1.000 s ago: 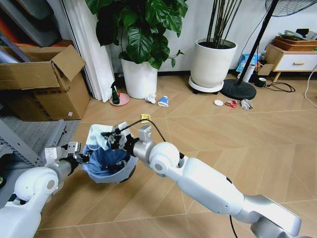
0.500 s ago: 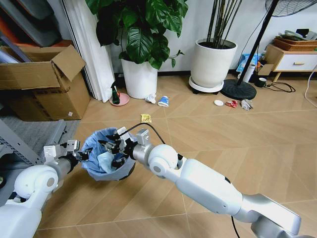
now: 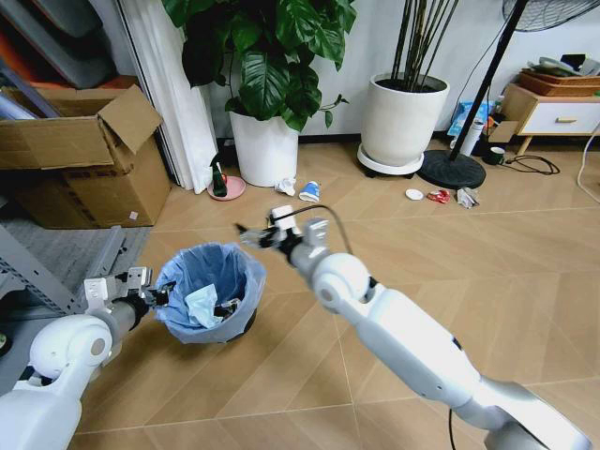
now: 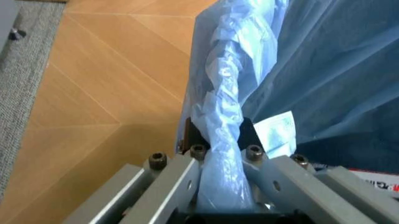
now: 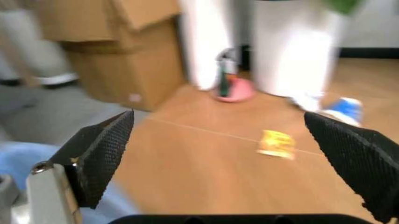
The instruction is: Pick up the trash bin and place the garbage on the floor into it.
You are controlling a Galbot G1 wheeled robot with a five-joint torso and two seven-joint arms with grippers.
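Blue-lined trash bin is resting on the floor, left claw pinching its rim (keeping it handy), while the right claw, spread empty, is hovering toward the yellow packet.

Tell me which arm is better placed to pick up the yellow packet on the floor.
The right. Its end effector is open and empty, facing the yellow packet. The left end effector is clamped on the trash bin rim.

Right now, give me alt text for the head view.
The left gripper is shut on the trash bin's blue-bagged rim. The right gripper, jaws open and empty, hangs just past it. A crushed cup and crumpled paper lie by the white plant pot.
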